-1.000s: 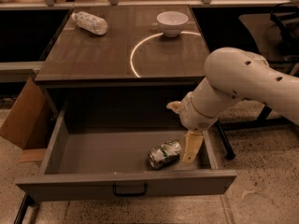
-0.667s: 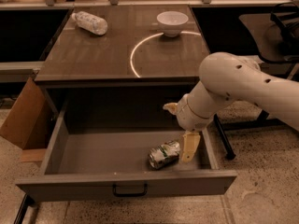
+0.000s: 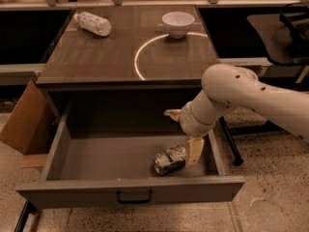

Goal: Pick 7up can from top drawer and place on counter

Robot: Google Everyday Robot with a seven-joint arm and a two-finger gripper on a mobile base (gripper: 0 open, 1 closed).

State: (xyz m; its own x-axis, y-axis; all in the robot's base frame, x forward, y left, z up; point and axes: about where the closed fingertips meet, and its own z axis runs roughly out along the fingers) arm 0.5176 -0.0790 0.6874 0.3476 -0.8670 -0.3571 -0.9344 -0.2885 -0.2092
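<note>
One gripper (image 3: 180, 138): down inside the drawer, at the 4 o'clock part of its floor, on the end of the white arm (image 3: 251, 95) that comes in from 3 o'clock.
Fingers: two pale ones, spread well apart. The lower one (image 3: 194, 151) points down to the drawer floor; the upper one sticks out toward 9 o'clock above it.
Grip: the jaws stand wide and nothing is between them.
Contact: the lower finger is right against the 3 o'clock end of the can (image 3: 170, 159); whether it touches cannot be told.
Can: lying on its side on the drawer floor at about 5 o'clock, near the front panel, dented, with a silver end facing 8 o'clock.
Can print: green and white; no words can be read.
Drawer (image 3: 130, 191): pulled fully out, grey, with the dark handle (image 3: 133, 196) centred on its front at 6 o'clock.
Counter (image 3: 96, 57): brown and glossy, with a pale circle line (image 3: 137, 62) on its 3 o'clock half.
Bottle (image 3: 93, 23): clear plastic, lying on its side at the counter's 11 o'clock corner; its pale label is unreadable.
Bowl (image 3: 178, 23): white, upright at 1 o'clock on the counter, on the circle line's far edge.
Cardboard (image 3: 24, 120): a brown flap leaning at 9 o'clock of the drawer.
</note>
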